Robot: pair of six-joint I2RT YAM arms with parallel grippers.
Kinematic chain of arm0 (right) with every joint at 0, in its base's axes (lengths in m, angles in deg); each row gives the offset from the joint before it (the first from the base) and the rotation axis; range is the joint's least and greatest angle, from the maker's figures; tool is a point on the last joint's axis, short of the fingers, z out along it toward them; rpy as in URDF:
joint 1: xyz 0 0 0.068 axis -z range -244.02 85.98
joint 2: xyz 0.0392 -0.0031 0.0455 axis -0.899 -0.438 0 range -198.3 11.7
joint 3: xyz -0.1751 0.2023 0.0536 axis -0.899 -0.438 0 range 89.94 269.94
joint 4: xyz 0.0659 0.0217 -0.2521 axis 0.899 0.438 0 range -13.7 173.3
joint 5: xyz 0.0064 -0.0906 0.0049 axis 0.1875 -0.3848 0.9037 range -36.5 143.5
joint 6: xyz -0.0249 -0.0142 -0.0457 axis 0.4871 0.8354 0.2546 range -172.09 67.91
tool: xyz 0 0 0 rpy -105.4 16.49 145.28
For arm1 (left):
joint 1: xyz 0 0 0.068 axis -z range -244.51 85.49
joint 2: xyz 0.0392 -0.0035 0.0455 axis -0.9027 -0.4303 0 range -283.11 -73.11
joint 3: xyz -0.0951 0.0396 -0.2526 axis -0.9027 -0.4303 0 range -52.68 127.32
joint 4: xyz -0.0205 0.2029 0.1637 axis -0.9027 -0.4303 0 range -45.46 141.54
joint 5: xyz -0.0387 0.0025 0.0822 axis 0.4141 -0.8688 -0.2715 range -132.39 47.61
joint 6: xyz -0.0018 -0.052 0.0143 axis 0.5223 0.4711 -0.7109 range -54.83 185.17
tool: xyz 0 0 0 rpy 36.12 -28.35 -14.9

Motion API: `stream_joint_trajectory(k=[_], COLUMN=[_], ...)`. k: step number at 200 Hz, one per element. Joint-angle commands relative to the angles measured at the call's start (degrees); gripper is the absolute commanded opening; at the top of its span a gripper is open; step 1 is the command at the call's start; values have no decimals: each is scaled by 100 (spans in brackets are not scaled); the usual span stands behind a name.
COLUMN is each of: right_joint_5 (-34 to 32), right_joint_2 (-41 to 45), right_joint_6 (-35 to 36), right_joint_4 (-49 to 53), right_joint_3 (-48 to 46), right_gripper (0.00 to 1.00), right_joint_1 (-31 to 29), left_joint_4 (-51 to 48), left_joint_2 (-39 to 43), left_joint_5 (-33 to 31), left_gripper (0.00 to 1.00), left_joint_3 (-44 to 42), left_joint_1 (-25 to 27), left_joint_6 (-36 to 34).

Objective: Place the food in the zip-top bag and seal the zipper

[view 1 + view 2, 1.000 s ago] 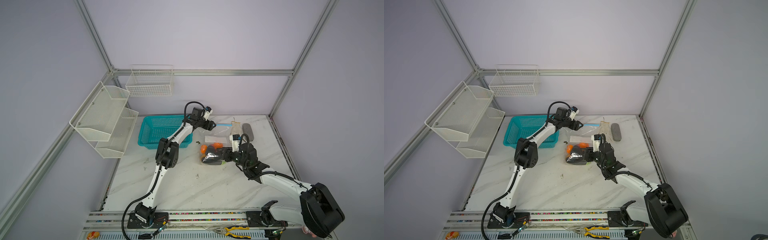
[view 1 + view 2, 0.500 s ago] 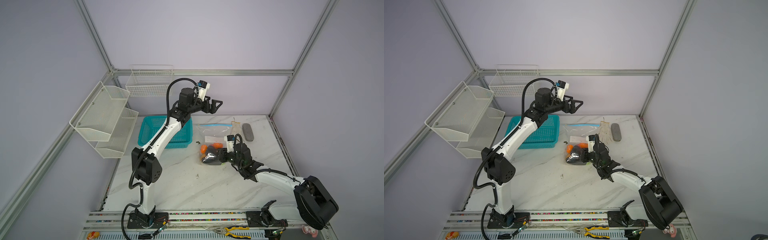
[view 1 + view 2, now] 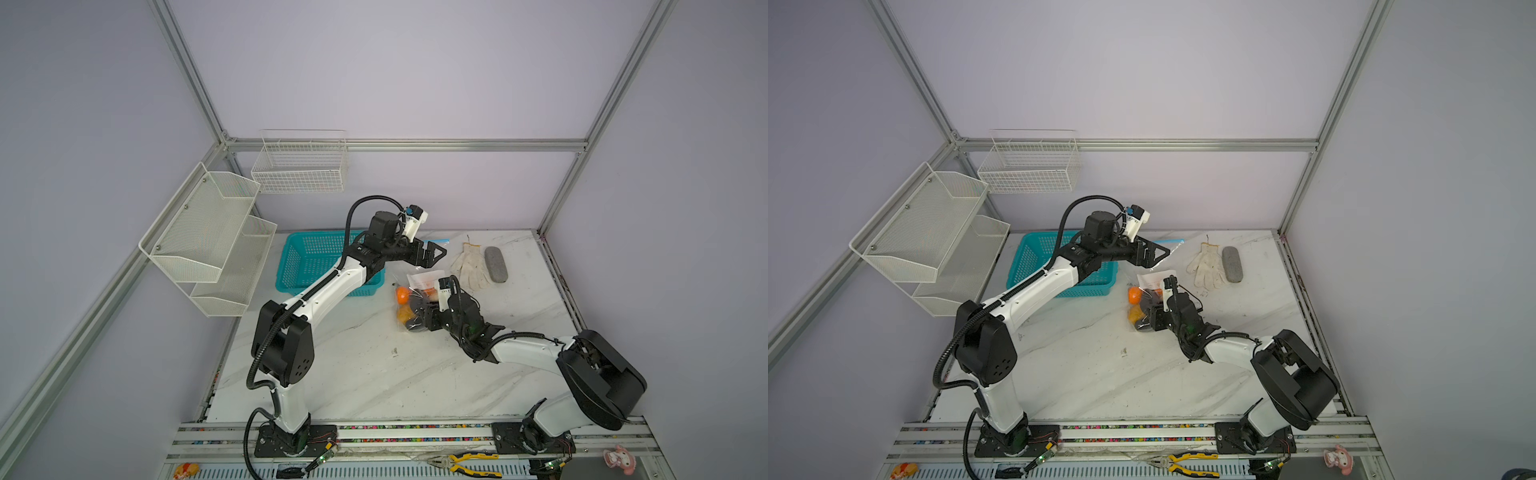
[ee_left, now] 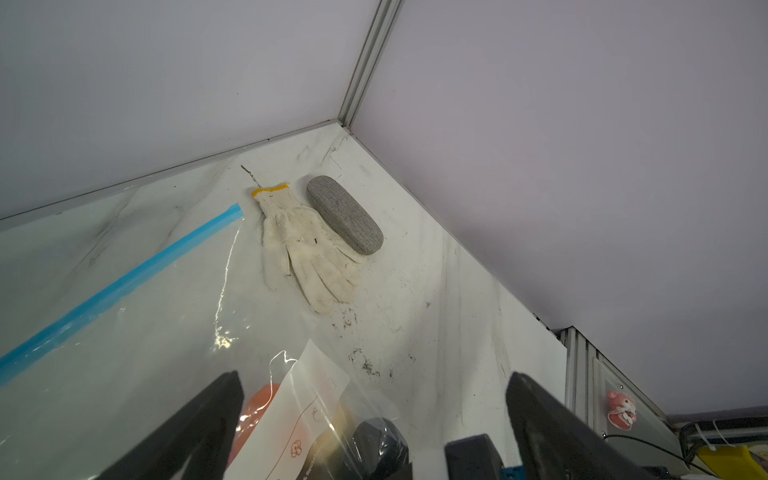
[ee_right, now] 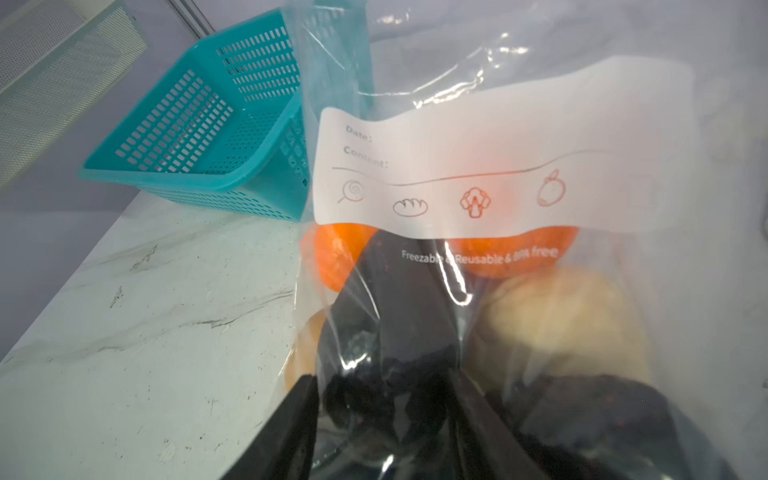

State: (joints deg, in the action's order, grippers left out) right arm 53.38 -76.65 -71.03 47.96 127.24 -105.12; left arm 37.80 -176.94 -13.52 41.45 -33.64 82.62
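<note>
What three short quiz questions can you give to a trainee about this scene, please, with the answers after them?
1. True or false: the left pincer stands open and holds nothing.
2. Choose one: what lies right beside the white glove? A) a red cup B) a grey case C) a sponge
3. Short answer: which pincer is down at the end of the zip-top bag where the food sits?
Key: 1 true; 2 B; 3 the right pincer.
</note>
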Motion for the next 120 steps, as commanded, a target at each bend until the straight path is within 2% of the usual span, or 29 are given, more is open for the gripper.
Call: stream_joint_trajectory(k=[1,36,66,88,120], right_joint_5=[-439,-841,-1161,-1449,-984], right_joint_2=[-299,118,361,406,376], right_joint_6=[119,111,-222,-256,-418], right_joint_4=[274,912,1400,1558,1664], right_joint_3=[261,565,804,1036,1353], right_gripper=[58,61,63,68,73], right_joint_1=[-199,-249,-249,-176,200], left_joint_4=[268,253,231,56,3], left_joint_2=[624,893,1226,1487,1862], left_joint_5=[-3,-117,-73,10,93], left_gripper=[100,100,100,100,100], left_joint_3=[-358,-722,-1076,-1371,-2015], left_joint_1=[-5,-19,-9,6,46], left_joint_6=[2,-39,103,311,908])
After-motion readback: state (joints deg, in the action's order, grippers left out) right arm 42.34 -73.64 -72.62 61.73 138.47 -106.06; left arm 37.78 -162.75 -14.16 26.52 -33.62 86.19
